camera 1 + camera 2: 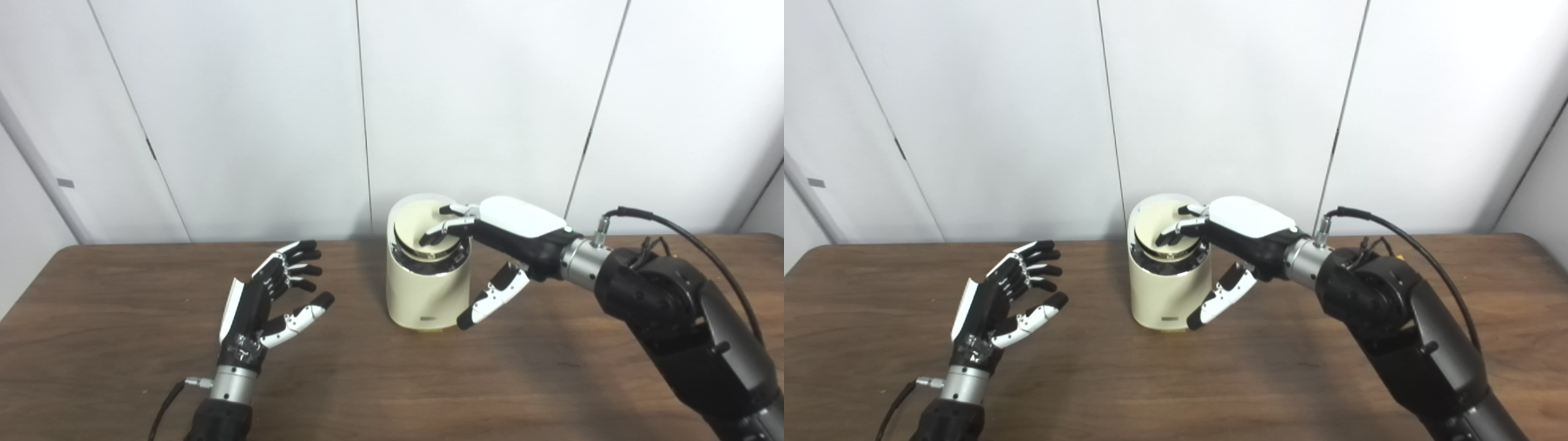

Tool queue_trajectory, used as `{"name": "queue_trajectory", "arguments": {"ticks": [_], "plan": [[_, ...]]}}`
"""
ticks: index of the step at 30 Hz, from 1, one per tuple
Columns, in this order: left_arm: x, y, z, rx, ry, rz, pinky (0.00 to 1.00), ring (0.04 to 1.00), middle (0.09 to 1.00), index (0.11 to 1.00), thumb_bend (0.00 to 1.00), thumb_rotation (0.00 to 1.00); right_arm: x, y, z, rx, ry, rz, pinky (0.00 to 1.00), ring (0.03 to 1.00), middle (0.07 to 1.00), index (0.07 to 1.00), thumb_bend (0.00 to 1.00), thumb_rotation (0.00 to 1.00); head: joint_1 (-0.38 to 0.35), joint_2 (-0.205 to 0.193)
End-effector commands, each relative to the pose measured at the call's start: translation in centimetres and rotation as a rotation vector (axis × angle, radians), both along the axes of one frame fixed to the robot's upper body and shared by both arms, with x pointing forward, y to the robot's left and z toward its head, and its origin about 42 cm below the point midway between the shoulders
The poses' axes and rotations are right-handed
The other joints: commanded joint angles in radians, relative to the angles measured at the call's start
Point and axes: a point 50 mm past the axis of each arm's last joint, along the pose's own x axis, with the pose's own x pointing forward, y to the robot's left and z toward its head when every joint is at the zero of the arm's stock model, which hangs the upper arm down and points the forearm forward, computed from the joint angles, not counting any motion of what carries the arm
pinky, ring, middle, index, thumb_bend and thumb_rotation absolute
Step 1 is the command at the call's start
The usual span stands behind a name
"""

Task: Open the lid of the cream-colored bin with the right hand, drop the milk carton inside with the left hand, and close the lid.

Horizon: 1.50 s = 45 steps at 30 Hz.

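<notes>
No legible text; bin [429, 288] label unreadable.

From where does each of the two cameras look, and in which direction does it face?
Left eye view: on the head, facing forward and down at the table; the bin sits right of centre; both arms show.
Right eye view: beside it, a little rightward; the bin lies near centre.
Shared: open left hand, right hand with fingers on the tilted lid. No milk carton shows.

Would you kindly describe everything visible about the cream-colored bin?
The cream-colored bin is a glossy, plastic-looking cylinder standing upright mid-table near the wall. A dark band rings its top, and its round lid is tilted. The right robot hand has its fingers on the lid, thumb beside the body. No carton shows.
</notes>
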Motion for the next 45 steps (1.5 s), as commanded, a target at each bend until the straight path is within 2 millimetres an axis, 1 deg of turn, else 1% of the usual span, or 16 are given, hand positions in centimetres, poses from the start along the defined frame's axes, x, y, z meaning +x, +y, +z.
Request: {"name": "queue_trajectory", "arguments": {"ticks": [1,4,12,14,20,24,29,35,38,40,45], "plan": [[0.4,-0.1,1.7,-0.008,-0.068,0.000,0.57,0.670,0.753,0.796,0.65,0.22,0.1,0.1,1.8,-0.002,-0.065,0.023,0.99,0.975,0.803,0.803,0.77,0.41,0.002,0.002],[0.3,-0.2,1.7,-0.009,-0.066,0.001,0.57,0.672,0.754,0.799,0.66,0.24,0.0,0.2,1.6,-0.016,-0.057,0.020,1.00,0.976,0.803,0.802,0.78,0.42,0.002,0.004],[0.2,-0.3,1.7,-0.012,-0.058,0.006,0.56,0.676,0.754,0.795,0.66,0.24,0.0,0.5,1.2,-0.057,-0.060,0.020,1.00,0.986,0.796,0.800,0.80,0.41,0.005,0.006],[0.1,-0.3,1.7,-0.011,-0.059,0.008,0.56,0.675,0.754,0.792,0.66,0.22,-0.1,0.6,1.2,-0.064,-0.060,0.023,1.00,0.990,0.798,0.801,0.80,0.41,0.004,0.007],[-0.1,-0.3,1.6,-0.020,-0.058,0.005,0.56,0.672,0.758,0.787,0.65,0.22,-0.1,0.8,0.9,-0.081,-0.065,0.030,1.00,0.995,0.799,0.799,0.80,0.41,0.005,0.010],[-0.1,-0.3,1.6,-0.014,-0.056,0.012,0.56,0.670,0.758,0.790,0.67,0.24,0.0,0.9,0.7,-0.090,-0.071,0.030,1.00,0.997,0.796,0.797,0.81,0.40,0.007,0.012],[-0.2,-0.3,1.6,-0.017,-0.048,0.013,0.56,0.676,0.759,0.790,0.67,0.25,0.1,0.8,0.5,-0.117,-0.088,0.031,1.00,0.997,0.794,0.797,0.80,0.40,0.005,0.013],[-0.2,-0.2,1.7,-0.023,-0.050,0.008,0.57,0.677,0.761,0.791,0.66,0.22,0.2,0.8,0.1,-0.172,-0.122,0.039,1.00,1.000,0.797,0.791,0.79,0.40,0.008,0.014],[-0.2,-0.2,1.7,-0.026,-0.051,0.004,0.57,0.679,0.764,0.792,0.66,0.22,0.3,0.7,-0.3,-0.187,-0.131,0.051,1.00,0.998,0.791,0.790,0.80,0.39,0.009,0.016],[-0.3,-0.2,1.8,-0.025,-0.053,0.006,0.56,0.675,0.762,0.790,0.66,0.21,0.4,0.7,-0.8,-0.202,-0.117,0.051,1.00,0.999,0.794,0.793,0.80,0.40,0.013,0.018],[-0.3,-0.2,1.8,-0.019,-0.055,0.011,0.55,0.667,0.755,0.792,0.67,0.23,0.3,0.7,-1.6,-0.225,-0.101,0.051,1.00,0.996,0.795,0.797,0.80,0.39,0.017,0.021]]}}
